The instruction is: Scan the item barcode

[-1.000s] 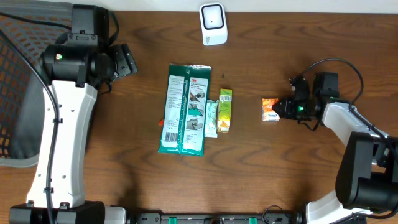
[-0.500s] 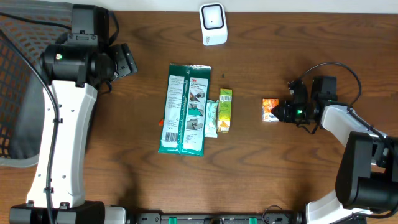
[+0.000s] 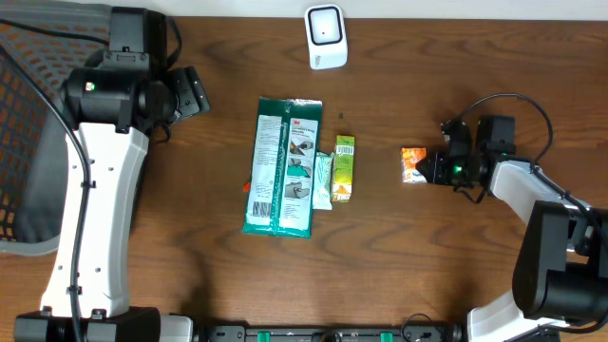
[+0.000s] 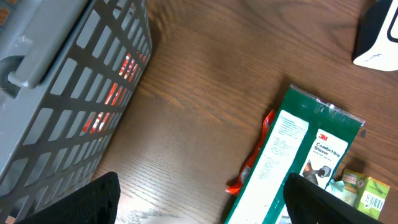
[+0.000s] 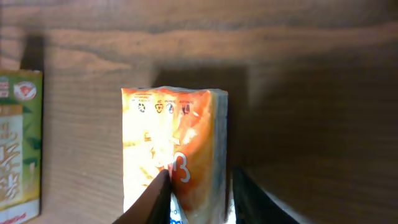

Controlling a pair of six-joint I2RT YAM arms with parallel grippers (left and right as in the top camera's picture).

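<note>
Right pincer [image 5: 200,182] astride packet [image 5: 174,134] (orange)

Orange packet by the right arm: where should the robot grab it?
Pinch the small orange packet across its long side nearest the right claw, coming in low from that side. It lies on the table with that side facing the claw.

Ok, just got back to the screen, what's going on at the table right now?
The right gripper is at the orange packet, which lies on the table, right of the green glove pack. Its fingers straddle the packet's near side; whether they have clamped it I cannot tell. The left gripper hangs open near the grey basket, holding nothing. The white scanner sits at the far edge, and nothing is at it yet.
</note>
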